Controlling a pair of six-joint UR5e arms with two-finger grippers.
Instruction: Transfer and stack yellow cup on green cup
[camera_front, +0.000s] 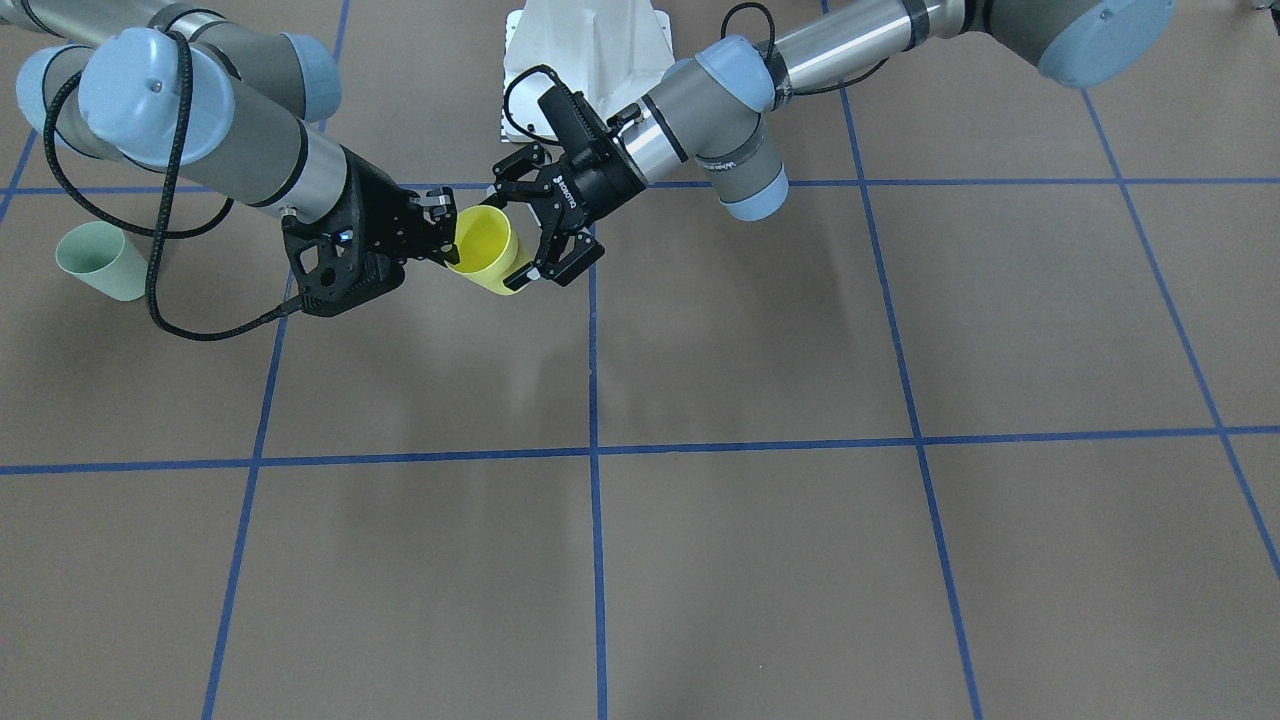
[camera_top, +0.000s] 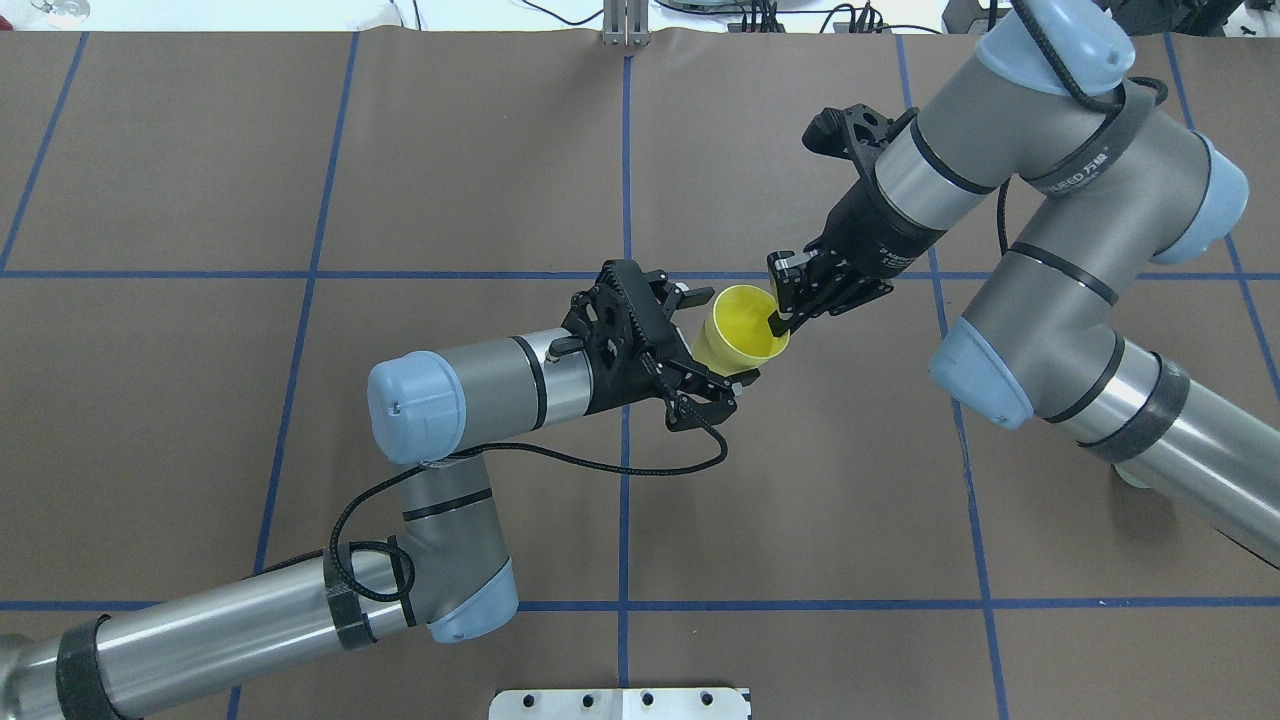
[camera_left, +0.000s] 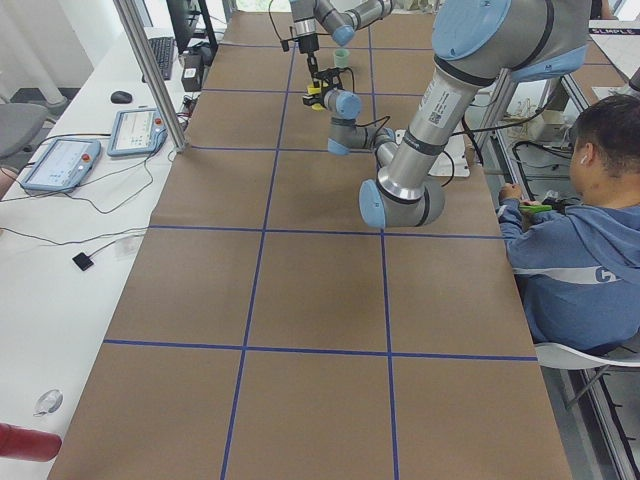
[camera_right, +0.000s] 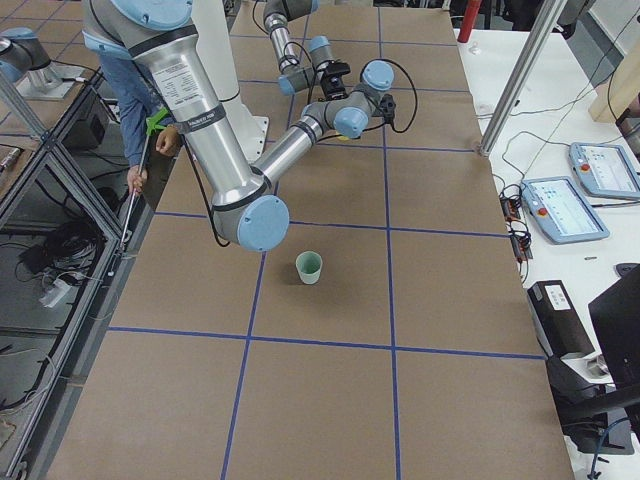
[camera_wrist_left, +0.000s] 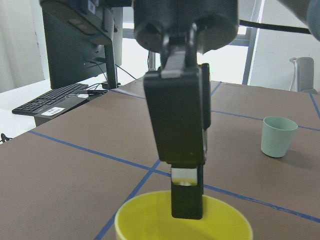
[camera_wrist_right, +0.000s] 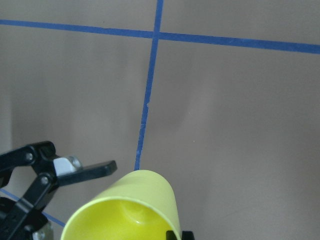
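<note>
The yellow cup (camera_front: 485, 250) hangs tilted in the air over the table's middle, between both grippers. My right gripper (camera_top: 778, 322) is shut on its rim, one finger inside the cup; the left wrist view (camera_wrist_left: 182, 197) shows that finger in it. My left gripper (camera_top: 715, 340) is open, its fingers spread on either side of the cup's body; one finger (camera_wrist_right: 95, 170) shows apart from the yellow cup (camera_wrist_right: 130, 210). The green cup (camera_front: 100, 262) stands upright on the table on my right side, also seen in the exterior right view (camera_right: 309, 267).
Brown table with blue tape grid lines (camera_top: 625, 470). The white robot base plate (camera_front: 590, 50) is at the robot's edge. A seated operator (camera_left: 580, 220) is beside the table. Control tablets (camera_right: 560, 205) lie on a side bench.
</note>
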